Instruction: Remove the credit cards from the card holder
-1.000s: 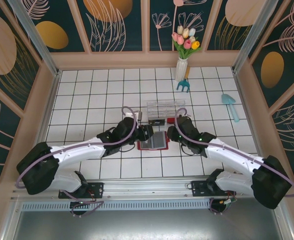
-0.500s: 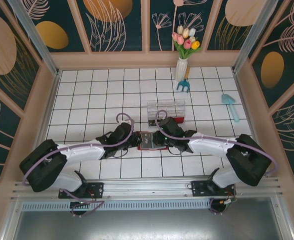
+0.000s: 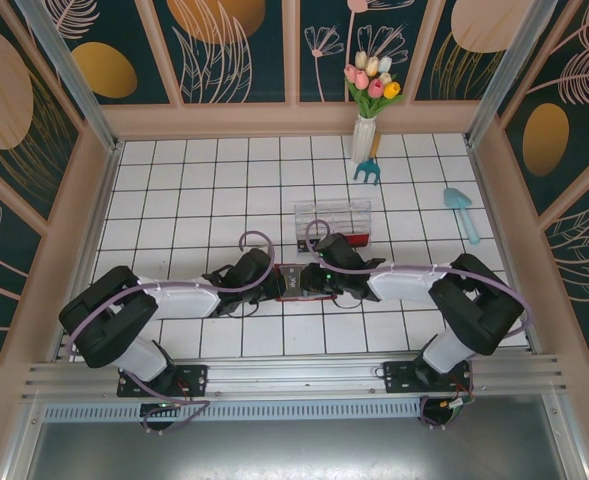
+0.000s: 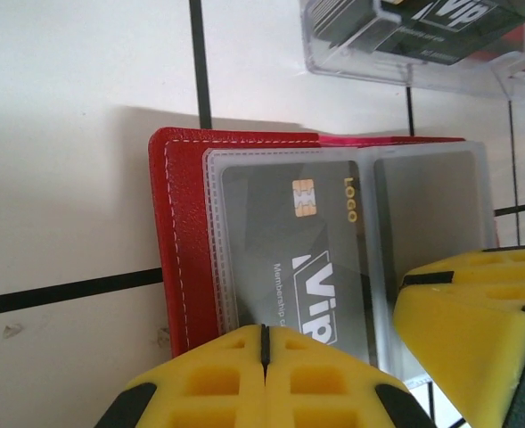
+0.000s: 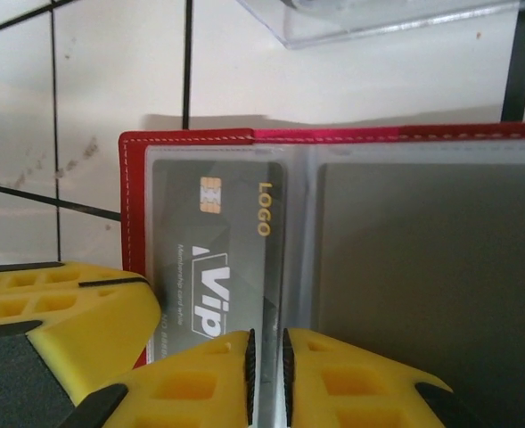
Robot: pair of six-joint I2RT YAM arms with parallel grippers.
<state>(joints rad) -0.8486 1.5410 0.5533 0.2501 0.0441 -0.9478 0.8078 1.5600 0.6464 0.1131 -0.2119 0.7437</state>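
Fully closed left tool (image 4: 264,343) likely steadies the card holder (image 4: 168,232) so the barely parted right tool (image 5: 266,352), grip unclear, can extract the card (image 5: 209,259).

One card holder (image 3: 296,283), two pincers (image 4: 264,343) (image 5: 266,348)

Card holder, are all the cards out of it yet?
Not yet. Done: the card holder lies open on the tiles. In hand: the left hand is shut at the near edge of the Vip card, and the right hand is still parted over the clear sleeve. Left: that card sits inside its sleeve.
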